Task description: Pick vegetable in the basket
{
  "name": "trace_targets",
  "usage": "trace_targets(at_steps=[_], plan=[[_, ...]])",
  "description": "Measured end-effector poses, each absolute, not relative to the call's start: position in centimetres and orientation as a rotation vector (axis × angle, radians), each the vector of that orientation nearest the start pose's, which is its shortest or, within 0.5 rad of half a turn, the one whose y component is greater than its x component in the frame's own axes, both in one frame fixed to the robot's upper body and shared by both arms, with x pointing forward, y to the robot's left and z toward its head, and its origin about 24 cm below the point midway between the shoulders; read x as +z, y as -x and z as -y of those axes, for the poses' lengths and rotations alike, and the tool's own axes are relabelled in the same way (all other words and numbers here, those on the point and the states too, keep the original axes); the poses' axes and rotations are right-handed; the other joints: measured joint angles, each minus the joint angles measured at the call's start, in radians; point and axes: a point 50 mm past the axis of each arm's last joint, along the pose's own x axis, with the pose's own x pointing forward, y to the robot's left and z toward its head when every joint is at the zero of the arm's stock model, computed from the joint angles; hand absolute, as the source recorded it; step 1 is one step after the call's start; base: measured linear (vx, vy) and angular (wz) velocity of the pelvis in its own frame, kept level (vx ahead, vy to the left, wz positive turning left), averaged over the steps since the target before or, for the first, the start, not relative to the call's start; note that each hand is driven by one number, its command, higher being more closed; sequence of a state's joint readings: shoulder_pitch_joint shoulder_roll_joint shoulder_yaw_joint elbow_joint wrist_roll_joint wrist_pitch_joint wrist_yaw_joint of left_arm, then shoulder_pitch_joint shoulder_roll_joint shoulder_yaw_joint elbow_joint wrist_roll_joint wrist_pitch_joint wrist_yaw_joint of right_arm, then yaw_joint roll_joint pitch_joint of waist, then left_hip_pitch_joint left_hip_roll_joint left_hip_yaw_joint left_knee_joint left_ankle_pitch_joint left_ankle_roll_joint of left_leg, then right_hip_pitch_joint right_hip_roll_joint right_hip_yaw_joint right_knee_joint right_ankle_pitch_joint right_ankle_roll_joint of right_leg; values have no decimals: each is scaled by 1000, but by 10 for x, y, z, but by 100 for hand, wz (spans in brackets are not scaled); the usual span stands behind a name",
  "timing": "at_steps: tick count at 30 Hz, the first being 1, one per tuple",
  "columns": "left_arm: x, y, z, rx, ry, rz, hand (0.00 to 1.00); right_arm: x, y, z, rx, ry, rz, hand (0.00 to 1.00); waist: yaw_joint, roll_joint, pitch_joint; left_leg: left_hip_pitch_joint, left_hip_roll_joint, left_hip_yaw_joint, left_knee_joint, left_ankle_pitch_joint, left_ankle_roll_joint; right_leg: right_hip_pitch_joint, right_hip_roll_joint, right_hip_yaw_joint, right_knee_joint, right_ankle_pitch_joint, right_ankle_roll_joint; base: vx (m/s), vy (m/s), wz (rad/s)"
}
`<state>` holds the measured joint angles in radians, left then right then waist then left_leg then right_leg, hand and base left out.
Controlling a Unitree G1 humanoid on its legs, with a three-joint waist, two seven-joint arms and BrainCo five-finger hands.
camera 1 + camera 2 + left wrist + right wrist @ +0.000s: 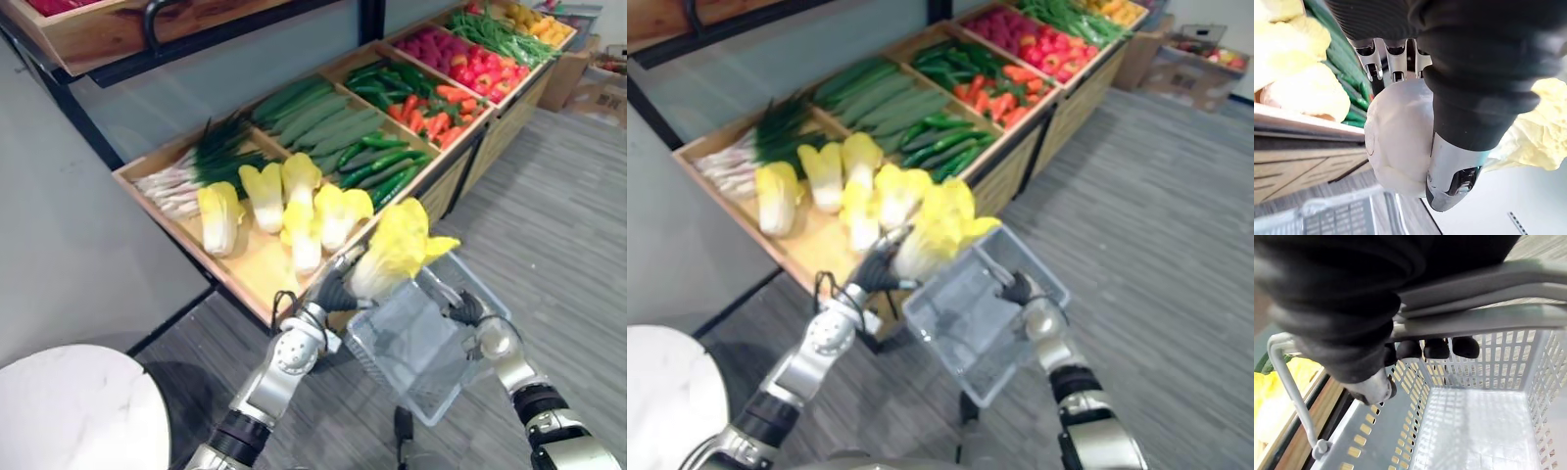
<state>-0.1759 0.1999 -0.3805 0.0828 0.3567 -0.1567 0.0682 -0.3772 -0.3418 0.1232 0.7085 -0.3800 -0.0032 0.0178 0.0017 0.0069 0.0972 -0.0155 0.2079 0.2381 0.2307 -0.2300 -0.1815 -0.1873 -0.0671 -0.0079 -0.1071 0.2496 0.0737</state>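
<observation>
place: grocery shop | wooden vegetable crates (253, 266) | plastic shopping basket (423, 354)

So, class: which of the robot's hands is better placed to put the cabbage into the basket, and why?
The left. The left hand is curled round the cabbage, held at the rim of the grey basket. The right hand is busy gripping the basket's handle.
</observation>
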Motion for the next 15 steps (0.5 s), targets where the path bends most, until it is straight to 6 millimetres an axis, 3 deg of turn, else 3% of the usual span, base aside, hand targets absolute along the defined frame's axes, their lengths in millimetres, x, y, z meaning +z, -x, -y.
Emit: trace_targets(at_steps=[15], plan=[[13, -256, -59, -501, -552, 62, 100, 41, -323, 203, 141, 673, -165, 100, -4, -11, -1, 9, 18, 14, -3, -7, -6, 0, 19, 8, 0, -3, -6, 7, 1, -2]])
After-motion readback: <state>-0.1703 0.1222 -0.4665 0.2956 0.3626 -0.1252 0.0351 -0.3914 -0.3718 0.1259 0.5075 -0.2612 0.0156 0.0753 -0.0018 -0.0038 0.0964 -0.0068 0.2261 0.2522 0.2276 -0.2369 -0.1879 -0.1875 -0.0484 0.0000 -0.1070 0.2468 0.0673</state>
